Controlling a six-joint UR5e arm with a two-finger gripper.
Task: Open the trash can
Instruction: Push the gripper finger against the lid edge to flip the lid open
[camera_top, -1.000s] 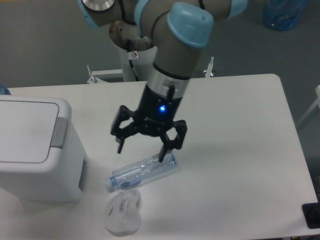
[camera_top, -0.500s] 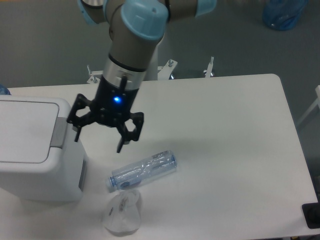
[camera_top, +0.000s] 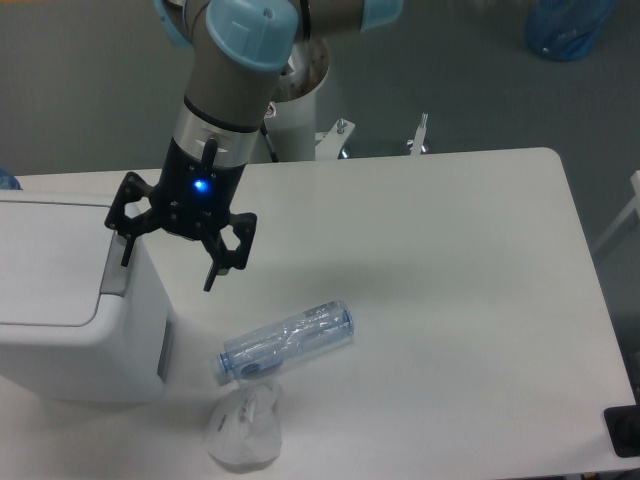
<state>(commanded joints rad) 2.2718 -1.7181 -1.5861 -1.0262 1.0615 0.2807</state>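
Gripper (camera_top: 168, 262) hung over the right edge of the trash can (camera_top: 70, 300), its two black fingers spread wide apart and holding nothing. One fingertip (camera_top: 125, 253) sat over the can's lid edge, close above the grey push tab (camera_top: 117, 268); the other fingertip (camera_top: 211, 277) hung out past the can's right wall, over the bare table (camera_top: 450, 300). Whether the nearer fingertip actually touched the tab or lid could not be told from this single high view; it looked just above rather than pressed down.

The relation that mattered was short: the tab lay directly beneath and slightly left of the gripper's midpoint, at the can's right rim. The tab's long axis ran along that rim, front to back as the camera saw it, while the fingers spread roughly across it. A small shift leftward and a push down would likely be needed to trip the lid, which was lying flat and shut.

Right of the can and below the gripper, a clear plastic bottle (camera_top: 287, 342) lay on its side, and a small white plastic bag (camera_top: 243, 430) sat near it, both apart from the can.

The can's left side was cut off by the frame edge, and the gripper's body hid part of the tab.
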